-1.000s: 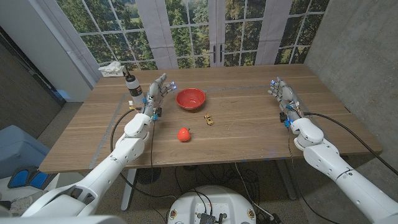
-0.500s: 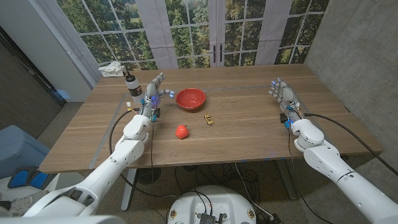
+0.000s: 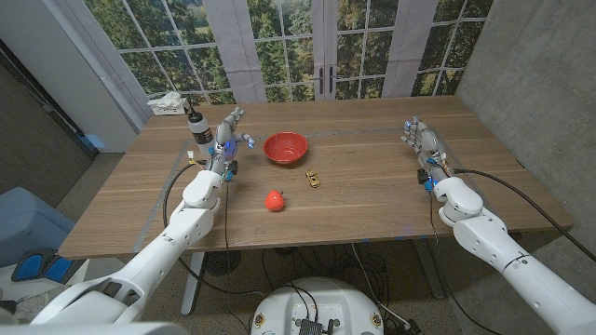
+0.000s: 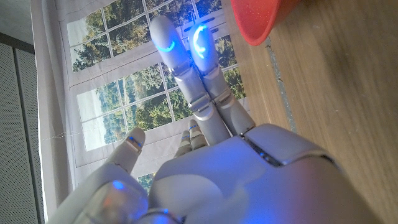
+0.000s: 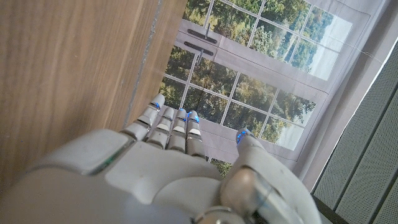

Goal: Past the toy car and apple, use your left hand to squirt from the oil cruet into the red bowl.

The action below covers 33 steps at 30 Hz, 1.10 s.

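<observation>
Head view. The left hand (image 3: 226,141), partly closed and holding nothing, stands in the upper left of the frame between the oil cruet (image 3: 198,131), a small clear bottle with a dark cap and white label, and the round red bowl (image 3: 285,147); hand and cruet are just beside each other, but contact cannot be made out. The small yellow toy car (image 3: 313,179) and the red apple (image 3: 274,200) lie nearer the frame's centre, below the bowl. The left hand hovers nearly still beside the cruet; the task calls for squirting from it into the bowl. The right hand (image 3: 424,141), fingers extended close together and empty, waits at the right of the wooden table (image 3: 372,195). The left wrist view adds the bowl's red rim (image 4: 261,22) close beside the extended fingertips (image 4: 165,37); the right wrist view confirms the right hand (image 5: 168,162) grips nothing.
</observation>
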Available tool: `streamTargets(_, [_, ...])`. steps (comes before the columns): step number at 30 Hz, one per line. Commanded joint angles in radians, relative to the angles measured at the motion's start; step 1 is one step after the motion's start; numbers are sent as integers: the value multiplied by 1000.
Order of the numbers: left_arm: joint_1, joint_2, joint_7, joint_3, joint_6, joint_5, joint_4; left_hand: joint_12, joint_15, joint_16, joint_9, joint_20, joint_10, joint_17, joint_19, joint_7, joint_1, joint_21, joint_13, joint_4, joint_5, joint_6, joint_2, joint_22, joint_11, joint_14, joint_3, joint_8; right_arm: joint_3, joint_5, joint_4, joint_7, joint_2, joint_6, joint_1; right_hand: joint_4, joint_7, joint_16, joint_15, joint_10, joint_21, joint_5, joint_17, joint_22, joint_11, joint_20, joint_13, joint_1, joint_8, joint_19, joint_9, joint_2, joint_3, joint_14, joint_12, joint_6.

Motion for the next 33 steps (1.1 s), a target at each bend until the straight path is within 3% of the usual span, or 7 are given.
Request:
streamTargets(1, [17, 17, 19, 0, 40, -2, -35, 6, 1, 4, 0, -26, -4, -12, 10, 3, 4, -6, 3, -7, 7, -5, -36, -11, 5, -1, -10, 7, -17, -13, 18, -7, 15, -4, 18, -8, 5, 6, 1, 2, -3, -5, -2, 4, 6, -24, -1, 2, 7, 5, 5, -13, 3, 6, 10, 7])
streamTargets(5, [26, 22, 14, -2, 51, -12, -44, 11, -1, 12, -1, -26, 5, -21, 18, 14, 7, -6, 3, -20, 6, -6, -70, -18, 9, 0, -19, 9, -23, -20, 26, -4, 19, -1, 26, -11, 7, 8, 3, 3, -7, -6, -4, 4, 8, -22, -4, 2, 8, 9, 5, -12, 3, 7, 10, 8])
streamTargets(16, [69, 37, 69, -9, 72, 2, -105, 6, -7, 23, -1, -27, -7, -34, 18, 32, 11, -9, 2, -36, 6, -16, -109, -23, 21, -7, -29, 7, -32, -24, 36, -3, 29, 7, 32, -18, 8, 12, 4, 3, -19, -8, -8, 5, 9, -20, -13, 0, 7, 13, 5, -11, 3, 6, 11, 8])
streamTargets(24, [114, 56, 91, -20, 112, -17, -165, 4, -5, 20, -1, -27, -42, -49, 10, 65, 14, -18, 3, -49, 8, -32, -124, -35, 84, -20, -31, 7, -34, -23, 35, 2, 27, 11, 28, -21, 9, 13, 5, 3, -24, -9, -10, 5, 9, -20, -16, -2, 7, 15, 5, -11, 2, 6, 11, 9])
streamTargets(33, [174, 69, 166, -34, 130, 4, -239, 5, -5, 21, -1, -27, -47, -43, 0, 63, 27, -25, 3, -66, 7, -37, -134, -41, 79, -41, -28, 8, -35, -21, 26, 7, 24, 15, 16, -25, 10, 15, 4, 3, -33, -9, -13, 5, 10, -19, -22, -4, 7, 18, 5, -10, 1, 5, 12, 9])
